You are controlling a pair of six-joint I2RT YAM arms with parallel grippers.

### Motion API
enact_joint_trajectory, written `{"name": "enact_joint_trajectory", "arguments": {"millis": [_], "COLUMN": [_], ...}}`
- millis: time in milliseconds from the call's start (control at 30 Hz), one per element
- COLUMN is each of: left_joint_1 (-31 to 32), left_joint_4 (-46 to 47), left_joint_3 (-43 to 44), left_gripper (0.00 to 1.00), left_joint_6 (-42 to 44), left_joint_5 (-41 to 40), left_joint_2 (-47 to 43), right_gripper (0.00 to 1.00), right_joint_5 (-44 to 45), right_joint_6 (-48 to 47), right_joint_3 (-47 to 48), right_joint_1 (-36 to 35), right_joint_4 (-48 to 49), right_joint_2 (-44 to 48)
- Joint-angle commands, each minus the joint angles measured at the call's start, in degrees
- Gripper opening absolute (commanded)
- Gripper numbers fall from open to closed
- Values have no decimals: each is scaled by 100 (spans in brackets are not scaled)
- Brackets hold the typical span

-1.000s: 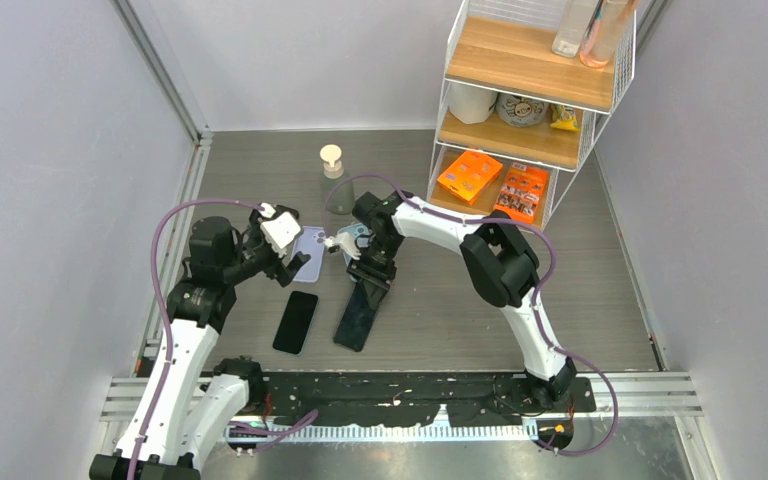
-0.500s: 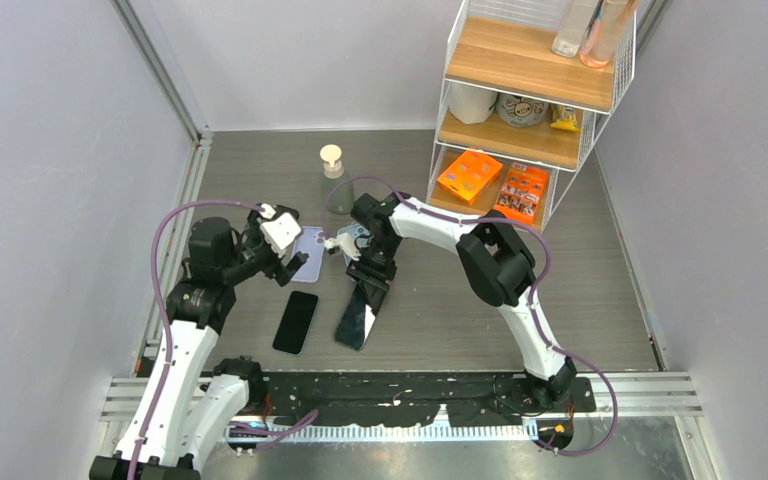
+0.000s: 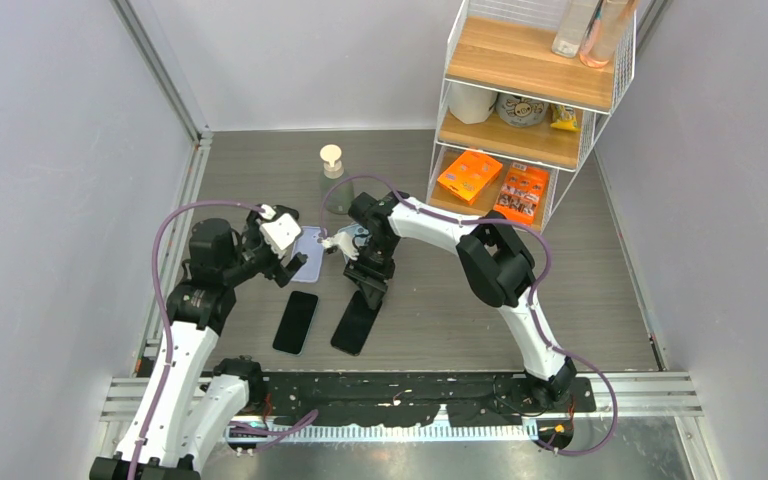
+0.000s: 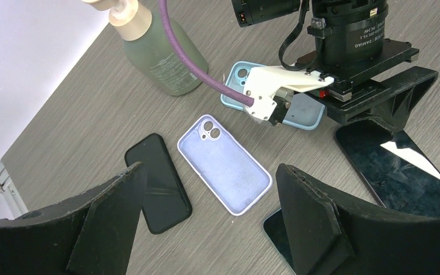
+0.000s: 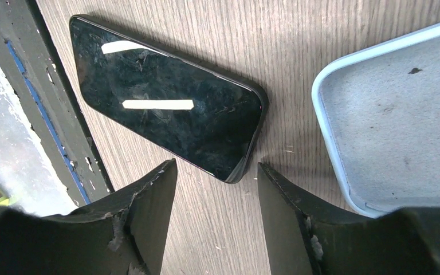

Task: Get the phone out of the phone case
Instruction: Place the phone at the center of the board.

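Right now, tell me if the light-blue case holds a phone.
Empty: the light-blue case shows bare lining; a black phone lies apart beside it.

On the table (image 3: 580, 300), the phone (image 3: 357, 322) lies right of another phone (image 3: 295, 322), the phone case (image 4: 303, 112) just behind it.

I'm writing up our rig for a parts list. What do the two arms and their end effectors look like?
The left arm and right arm have white link shells, bulky black joint housings and a looping purple cable each. The left end effector and right end effector each carry two thick matte-black wedge fingers.
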State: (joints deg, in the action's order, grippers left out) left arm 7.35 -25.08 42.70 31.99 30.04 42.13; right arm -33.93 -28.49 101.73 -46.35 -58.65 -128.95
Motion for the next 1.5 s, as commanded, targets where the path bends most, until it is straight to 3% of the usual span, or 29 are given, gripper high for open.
{"name": "enact_joint_trajectory", "arguments": {"millis": [0,433,700,1033,1467], "left_joint_1": [-36,-47,-54,-63,-68], "left_joint_4": [83,282,396,425,455], "left_joint_3": [-35,64,145,183,51], "left_gripper": [87,88,89,90,91], "left_joint_6": [53,-410,-590,-669,-597], "left_joint_5": [-54,-525,-759,-1054,-1169], "left_joint_2": [-73,-66,-42,-76,-158], "right_gripper": [61,62,65,65,65], "right_joint_5": [458,855,380,108,1028], "right_joint_6": [-133,-247,-353,-313,-66], "right_joint_3": [78,-1070,-1791,-1655,-1491], "right_joint_1": [-2,-3,-171,-580,-522], "right_joint_4": [326,676,910,985,1407], "right_joint_2": [7,1141,1461,1212,1317]}}
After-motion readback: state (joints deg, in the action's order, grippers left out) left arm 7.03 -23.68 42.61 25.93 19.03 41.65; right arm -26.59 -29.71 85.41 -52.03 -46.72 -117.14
